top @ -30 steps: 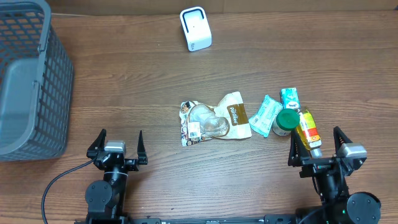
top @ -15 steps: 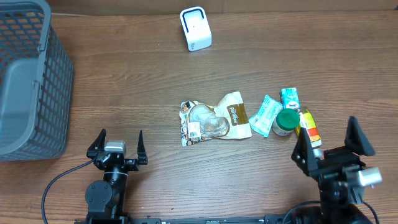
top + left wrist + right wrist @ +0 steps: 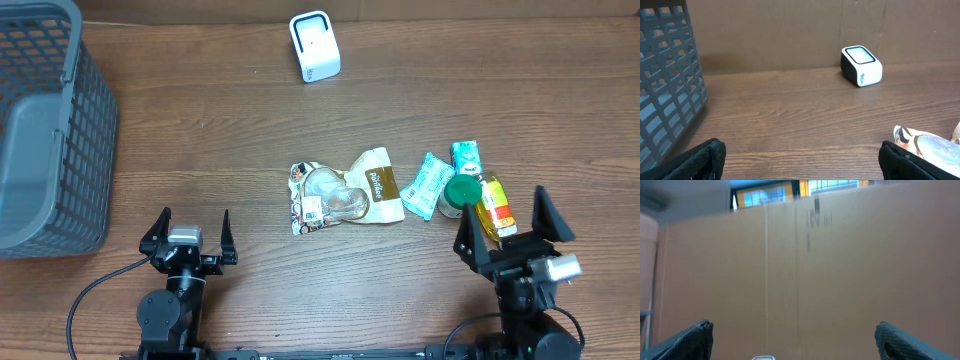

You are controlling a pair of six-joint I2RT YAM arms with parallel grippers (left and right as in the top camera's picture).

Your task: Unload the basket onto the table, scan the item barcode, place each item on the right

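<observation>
Overhead: left end effector (image 3: pixel 194 222) sits at the near edge of the brown wooden surface (image 3: pixel 200 120), fingers spread wide, nothing between them. Grey plastic mesh basket (image 3: pixel 50 130) lies ahead of it and to its left. White box-shaped barcode scanner (image 3: pixel 314 45) stands far ahead, off to its right. Right end effector (image 3: pixel 505 225) is also spread wide and empty. Its tips are raised well above a yellow bottle with red label (image 3: pixel 495 207), not touching it. Just ahead of it are a green-lidded jar (image 3: pixel 462 192) and a small teal carton (image 3: pixel 466 157), with a teal sachet (image 3: pixel 428 185) slightly to its left. A crumpled clear-and-tan snack pouch (image 3: pixel 345 195) lies further to its left, between the two arms.

Left wrist: end effector (image 3: pixel 801 150) is open, dark fingers (image 3: pixel 705 160) at both lower corners. The scanner (image 3: pixel 861 65) is ahead and right, upright on the surface, well apart. The basket (image 3: pixel 670 85) wall is at the left. A corner of the pouch (image 3: pixel 930 145) lies behind the right finger. Brown cardboard wall (image 3: pixel 790 30) is behind.

Right wrist: picture blurred. End effector (image 3: pixel 792 330) is open, fingers (image 3: pixel 690 337) at the lower corners, aimed at the cardboard wall (image 3: pixel 840 270). A small pale object at the bottom edge cannot be identified. No other items in view.
</observation>
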